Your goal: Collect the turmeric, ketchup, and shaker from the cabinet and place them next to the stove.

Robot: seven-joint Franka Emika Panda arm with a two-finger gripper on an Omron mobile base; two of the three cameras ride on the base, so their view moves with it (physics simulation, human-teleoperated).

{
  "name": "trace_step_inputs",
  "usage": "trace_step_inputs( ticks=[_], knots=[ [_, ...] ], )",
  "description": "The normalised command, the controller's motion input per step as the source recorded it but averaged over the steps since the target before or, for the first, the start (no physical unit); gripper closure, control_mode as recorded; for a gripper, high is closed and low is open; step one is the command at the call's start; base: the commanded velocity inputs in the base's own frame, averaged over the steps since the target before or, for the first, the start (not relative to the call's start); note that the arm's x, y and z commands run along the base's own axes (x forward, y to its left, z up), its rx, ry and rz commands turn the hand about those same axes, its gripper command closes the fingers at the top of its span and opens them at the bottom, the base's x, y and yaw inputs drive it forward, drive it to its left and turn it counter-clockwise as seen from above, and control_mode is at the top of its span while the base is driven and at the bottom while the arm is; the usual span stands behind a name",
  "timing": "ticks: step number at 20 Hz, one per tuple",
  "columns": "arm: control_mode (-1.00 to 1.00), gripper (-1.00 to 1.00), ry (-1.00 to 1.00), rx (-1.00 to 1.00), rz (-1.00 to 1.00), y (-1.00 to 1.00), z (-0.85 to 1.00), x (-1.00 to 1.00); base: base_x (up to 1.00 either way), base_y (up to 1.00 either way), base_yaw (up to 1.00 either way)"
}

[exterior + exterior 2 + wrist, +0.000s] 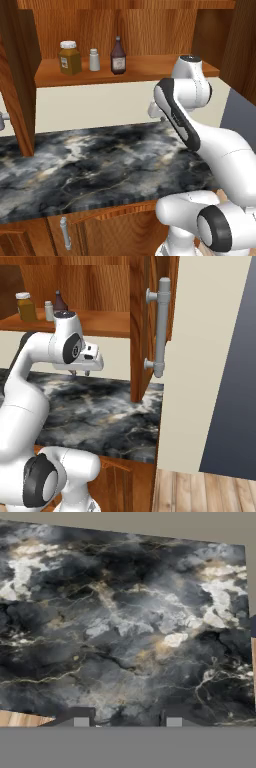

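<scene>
Home kitchen, rendered. Dark marble countertop (90,165) with pale and gold veins across middle of left base view. Brown wooden base cabinets (105,232) below it at bottom of frame, short grey bar handle (64,233) on one front. Open wooden wall cabinet (135,70) along top; on its shelf turmeric jar (69,58), small shaker (94,60), ketchup bottle (118,56) in a row. Right base view: cabinet door (142,321) with long grey bar handle (161,326) upper centre, cream wall (200,356) to the right, wood plank floor (200,491) lower right.

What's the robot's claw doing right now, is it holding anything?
Gripper: fingers apart and nothing between them, pointing down at the dark marble counter; open and empty.
</scene>
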Motion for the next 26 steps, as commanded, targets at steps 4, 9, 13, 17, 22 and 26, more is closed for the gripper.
trace_step_inputs(
  ticks=[4, 9, 13, 17, 22, 26],
  knots=[
    [-1.0, -1.0, -0.05, -0.07, 0.0, 0.24, 0.0, -0.14, 0.0, 0.0, 0.0],
    [-1.0, -1.0, -0.23, -0.25, 0.0, 0.36, 0.0, -0.54, 0.0, 0.0, 0.0],
    [-1.0, -1.0, -0.34, -0.14, 0.0, 0.2, 0.27, -0.69, 0.0, 0.0, 0.0],
    [-1.0, -1.0, -0.29, -0.02, 0.05, 0.09, 0.42, -0.42, 0.0, 0.0, 0.0],
    [-1.0, -1.0, -0.04, 0.06, 0.0, -0.03, 0.01, -0.04, 0.0, 0.0, 0.0],
    [-1.0, -1.0, -0.07, 0.05, 0.0, -0.15, 0.12, -0.07, 0.0, 0.0, 0.0]
  ],
)
